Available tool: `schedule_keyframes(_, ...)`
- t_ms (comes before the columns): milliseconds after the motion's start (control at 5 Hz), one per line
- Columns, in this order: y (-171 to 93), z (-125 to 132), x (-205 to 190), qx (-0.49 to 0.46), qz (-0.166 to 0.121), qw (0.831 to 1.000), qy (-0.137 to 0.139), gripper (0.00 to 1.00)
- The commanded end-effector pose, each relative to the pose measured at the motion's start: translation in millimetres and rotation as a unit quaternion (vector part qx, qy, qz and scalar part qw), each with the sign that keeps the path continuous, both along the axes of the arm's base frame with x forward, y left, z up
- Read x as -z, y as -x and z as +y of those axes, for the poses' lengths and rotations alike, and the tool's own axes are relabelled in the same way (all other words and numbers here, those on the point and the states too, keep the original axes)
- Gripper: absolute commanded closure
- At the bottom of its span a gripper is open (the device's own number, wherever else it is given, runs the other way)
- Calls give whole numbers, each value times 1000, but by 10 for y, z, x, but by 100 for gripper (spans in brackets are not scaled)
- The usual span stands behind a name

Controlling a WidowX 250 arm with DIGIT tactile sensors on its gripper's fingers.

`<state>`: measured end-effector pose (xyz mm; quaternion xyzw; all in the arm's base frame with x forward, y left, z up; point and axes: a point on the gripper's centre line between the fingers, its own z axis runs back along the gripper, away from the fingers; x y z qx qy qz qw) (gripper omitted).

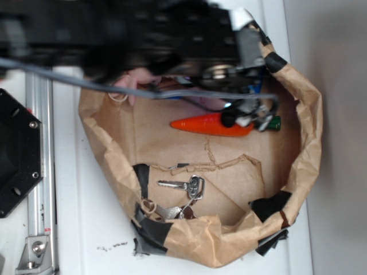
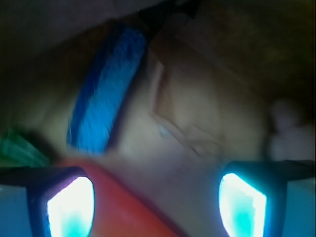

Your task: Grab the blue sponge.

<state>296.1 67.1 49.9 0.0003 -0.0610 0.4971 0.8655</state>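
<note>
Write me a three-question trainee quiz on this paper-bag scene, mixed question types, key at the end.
1. True or false: the jaws of the gripper are closed on the sponge.
2. Which lies nearest the keys? A) carrot B) sponge C) pink toy
3. Fill in: in the wrist view, the sponge lies beyond the ____ toy.

Key:
1. False; the jaws are open and the sponge lies apart from them.
2. A
3. orange
</note>
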Motion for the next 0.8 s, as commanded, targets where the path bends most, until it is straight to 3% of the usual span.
schedule_keyframes(0, -424, -78, 43, -24, -17, 998, -49, 0)
schedule_keyframes(200, -411, -198, 116, -2, -25, 998, -62, 0)
schedule_keyframes(400, -413, -159, 142, 2, -33, 996, -79, 0)
schedule_keyframes(600, -367, -76, 203, -28, -51, 993, -105, 100)
